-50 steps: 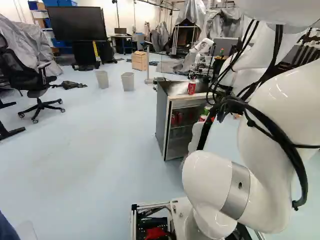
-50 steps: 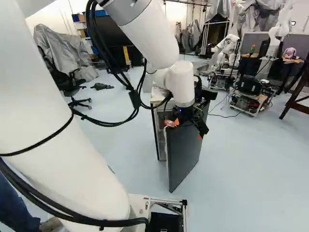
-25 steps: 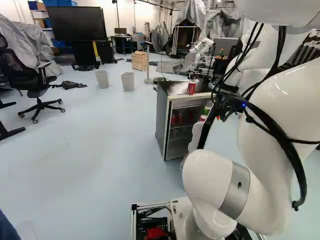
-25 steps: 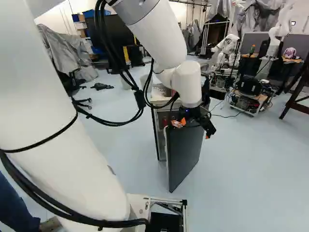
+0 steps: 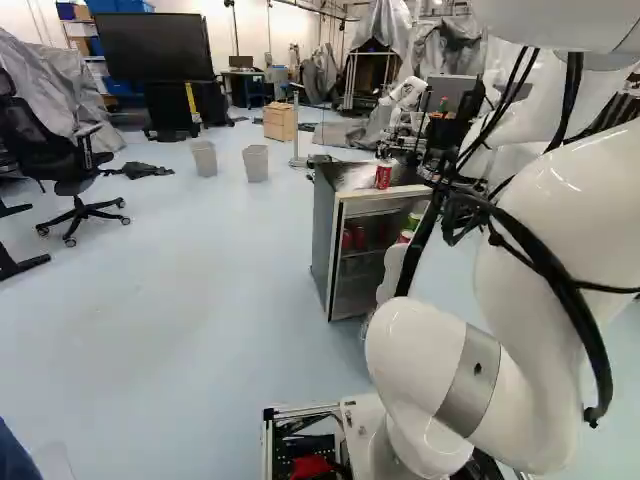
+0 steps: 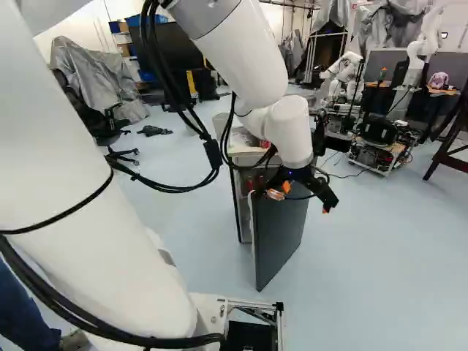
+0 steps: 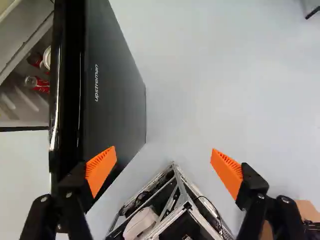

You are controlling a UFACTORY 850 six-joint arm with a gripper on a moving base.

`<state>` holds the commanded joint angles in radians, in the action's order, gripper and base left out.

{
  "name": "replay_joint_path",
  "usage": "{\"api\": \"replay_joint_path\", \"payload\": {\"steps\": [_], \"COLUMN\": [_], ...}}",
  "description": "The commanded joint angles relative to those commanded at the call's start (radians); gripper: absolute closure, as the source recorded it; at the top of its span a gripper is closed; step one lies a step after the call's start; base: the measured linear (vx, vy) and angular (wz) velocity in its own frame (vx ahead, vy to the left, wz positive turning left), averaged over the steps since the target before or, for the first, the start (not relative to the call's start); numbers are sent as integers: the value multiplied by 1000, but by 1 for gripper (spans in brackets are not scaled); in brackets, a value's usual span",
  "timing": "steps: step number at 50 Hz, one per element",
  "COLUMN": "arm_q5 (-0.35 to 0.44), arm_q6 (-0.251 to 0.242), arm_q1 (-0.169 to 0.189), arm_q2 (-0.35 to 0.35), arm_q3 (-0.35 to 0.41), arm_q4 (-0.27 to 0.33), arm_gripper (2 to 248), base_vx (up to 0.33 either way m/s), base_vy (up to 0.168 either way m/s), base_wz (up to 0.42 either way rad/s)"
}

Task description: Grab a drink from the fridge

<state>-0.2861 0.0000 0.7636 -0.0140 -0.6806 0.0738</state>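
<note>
My black two-finger gripper (image 7: 163,151) is open wide with nothing between its fingers. It hangs by the fridge's dark, flat-faced door (image 6: 278,234), with one ridged orange pad (image 7: 100,169) showing against the door and the other out over the pale floor. The door stands swung out from the small grey-sided fridge (image 5: 324,235), which I take to be what gives me a way to the drinks. I judge that I am placed here to push the door wider or get round it; reaching in should come next, and a finger could snag on the door's edge (the door is the thing I'd watch).

The drinks stand inside: a red-and-white can (image 7: 38,84) lies past the door from my gripper, with more cans near it. Another red can (image 5: 383,176) stands upright on the fridge top, perhaps just stored there.

I cannot tell whether my nearer finger touches the door or only overlaps it in view. My white arm (image 6: 80,190) hides the gripper in the left base view, and the door cuts off part of the shelves, so I cannot count the cans.
</note>
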Motion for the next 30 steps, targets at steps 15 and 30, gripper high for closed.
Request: {"api": "replay_joint_path", "payload": {"steps": [15, 30], "arm_q5": [71, 142], "arm_q6": [0, 0], "arm_q1": [1, 1], "arm_q2": [57, 115], "arm_q3": [-14, -29], "arm_q4": [85, 171], "arm_gripper": [3, 3], "base_vx": [0, 0], "base_vy": [0, 0], "base_wz": [0, 0]}}
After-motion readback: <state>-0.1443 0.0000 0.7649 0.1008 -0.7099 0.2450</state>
